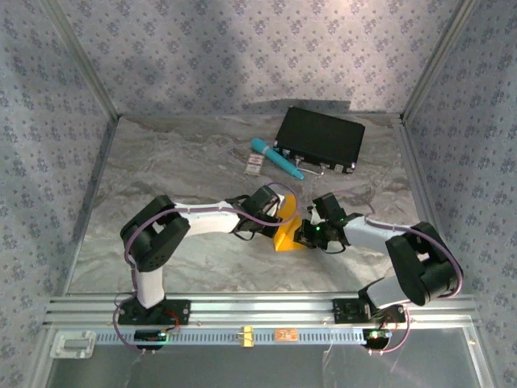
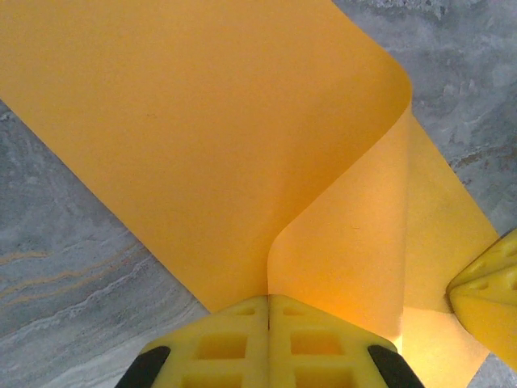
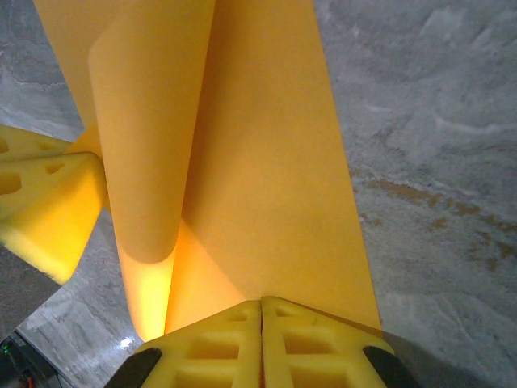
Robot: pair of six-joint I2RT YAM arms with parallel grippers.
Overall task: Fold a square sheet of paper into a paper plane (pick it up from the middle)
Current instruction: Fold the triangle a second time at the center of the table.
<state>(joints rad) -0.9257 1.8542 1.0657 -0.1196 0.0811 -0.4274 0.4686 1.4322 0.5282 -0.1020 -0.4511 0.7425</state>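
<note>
Orange-yellow, the square sheet of paper (image 1: 286, 235) sits on the near side of the black case (image 1: 319, 139), pinched by the left tool (image 2: 268, 302) and the right tool (image 3: 261, 304), curled over but apparently uncreased, so most of the plane's folding seems undone.

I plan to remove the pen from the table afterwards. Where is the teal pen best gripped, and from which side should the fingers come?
Grip the teal pen at mid-barrel, straight from above. It lies flat and slanted, the black case close on one side, the small card on the other, so the pinch should probably go across its thin width.
</note>
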